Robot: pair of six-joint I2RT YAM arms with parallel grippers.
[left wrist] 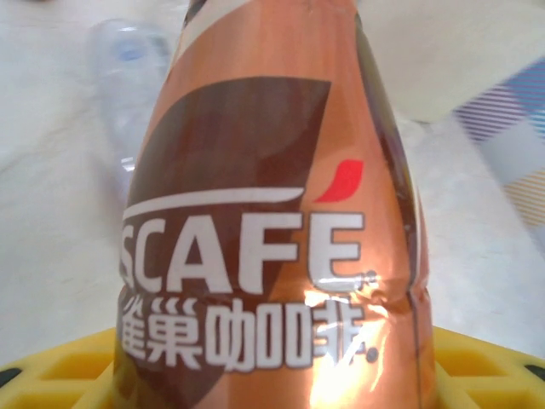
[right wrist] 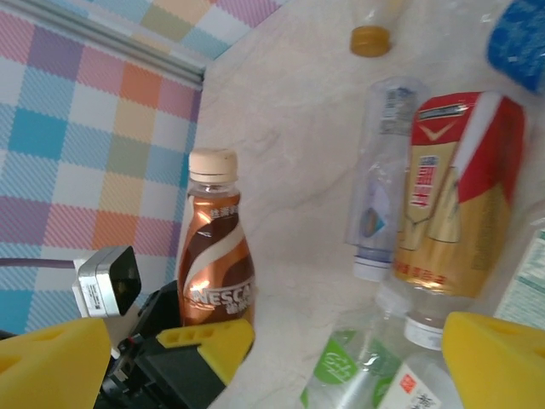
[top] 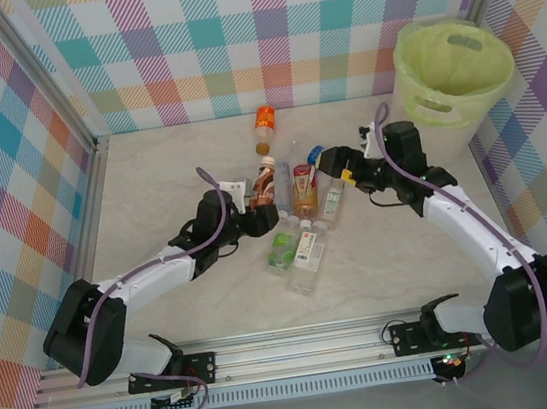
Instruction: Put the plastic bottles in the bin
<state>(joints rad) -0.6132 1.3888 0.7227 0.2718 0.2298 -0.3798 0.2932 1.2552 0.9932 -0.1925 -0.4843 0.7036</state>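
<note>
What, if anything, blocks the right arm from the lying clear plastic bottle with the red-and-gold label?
Probably yes: the open right gripper sits near that red-and-gold bottle, whose upper side is bare. Neighbouring bottles at its sides may crowd the grasp.

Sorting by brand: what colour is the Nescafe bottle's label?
The Nescafe bottle has a coppery brown label with white lettering; clearest in the left wrist view.

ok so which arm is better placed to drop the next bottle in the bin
Right, probably, though the left tool is closed on the upright Nescafe bottle, while the right tool hangs open and empty over the lying bottles. The bin sits far right, so it's a long reach for the left arm.
</note>
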